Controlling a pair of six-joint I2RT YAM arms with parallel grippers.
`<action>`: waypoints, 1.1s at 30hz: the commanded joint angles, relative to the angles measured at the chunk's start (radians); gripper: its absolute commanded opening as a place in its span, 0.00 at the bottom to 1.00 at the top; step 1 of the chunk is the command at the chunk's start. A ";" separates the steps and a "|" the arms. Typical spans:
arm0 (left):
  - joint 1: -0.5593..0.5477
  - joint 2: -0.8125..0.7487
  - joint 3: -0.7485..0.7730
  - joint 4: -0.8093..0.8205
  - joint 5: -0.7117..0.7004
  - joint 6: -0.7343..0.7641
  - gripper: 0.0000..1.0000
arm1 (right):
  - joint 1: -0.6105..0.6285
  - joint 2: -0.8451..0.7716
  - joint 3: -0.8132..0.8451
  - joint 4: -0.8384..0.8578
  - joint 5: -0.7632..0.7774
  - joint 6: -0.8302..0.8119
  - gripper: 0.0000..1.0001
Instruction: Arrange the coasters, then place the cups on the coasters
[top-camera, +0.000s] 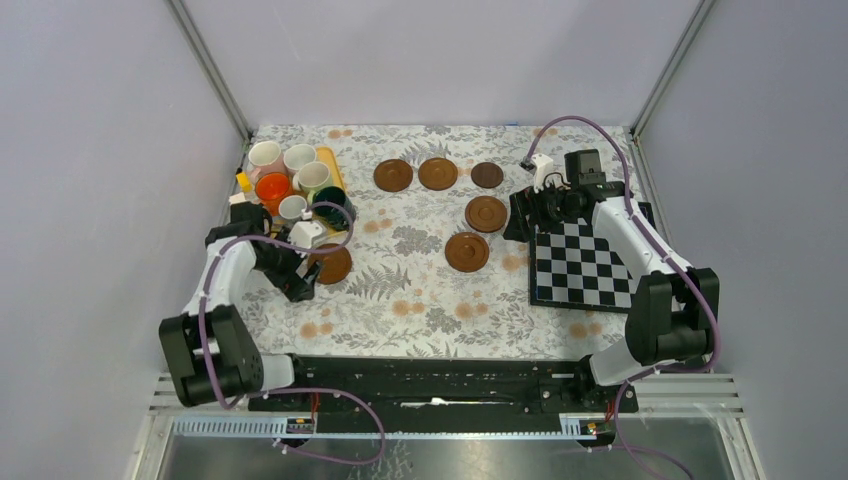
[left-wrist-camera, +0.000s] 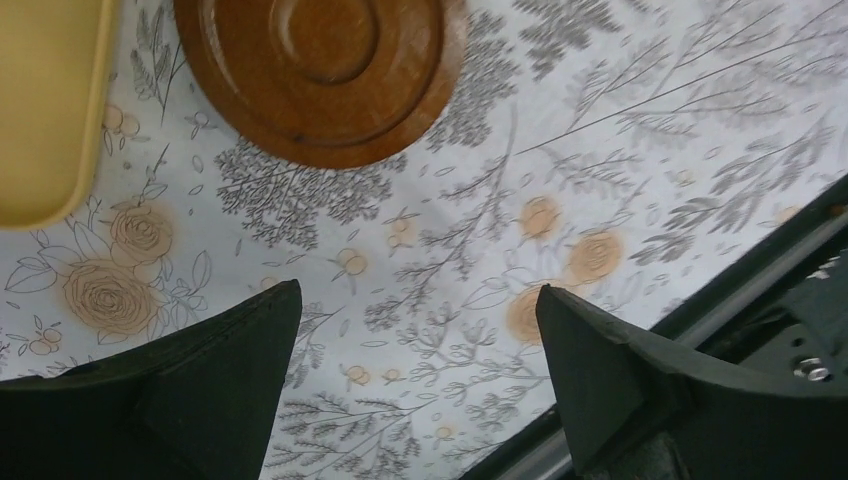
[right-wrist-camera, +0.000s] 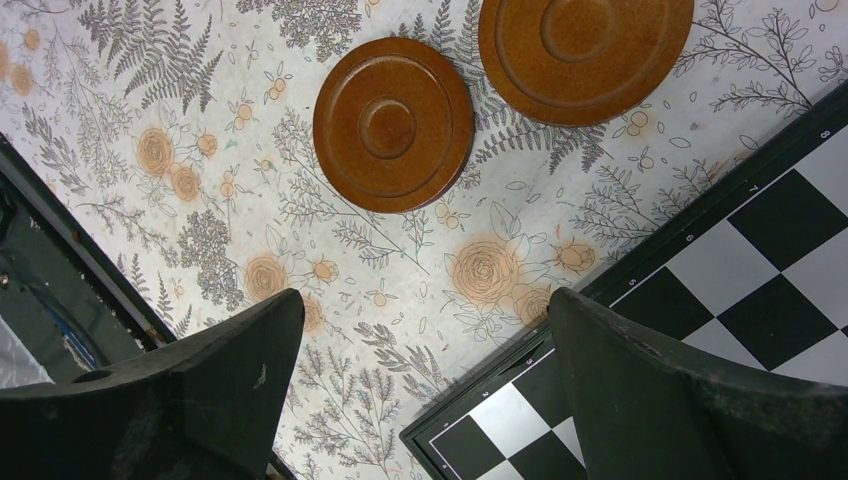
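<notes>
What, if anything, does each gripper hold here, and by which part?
Nothing is held. The left gripper is open over the tablecloth, short of a coaster; the right gripper is open and empty too.

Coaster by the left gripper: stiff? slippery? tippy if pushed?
The coaster looks like a solid wood-like disc, so it is probably stiff. It lies flat and low on the patterned cloth, so a push likely slides it rather than tips it. Its low rim offers little edge, so the open left gripper might slip off.
</notes>
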 joint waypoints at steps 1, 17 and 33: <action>0.097 0.084 0.005 0.035 0.039 0.240 0.95 | -0.001 -0.040 0.008 -0.006 -0.020 -0.010 1.00; 0.123 0.302 -0.015 0.216 0.058 0.355 0.88 | 0.000 -0.041 -0.001 0.003 -0.003 -0.009 1.00; -0.173 0.270 -0.085 0.363 0.005 0.172 0.72 | -0.001 -0.040 -0.007 0.004 0.002 -0.011 1.00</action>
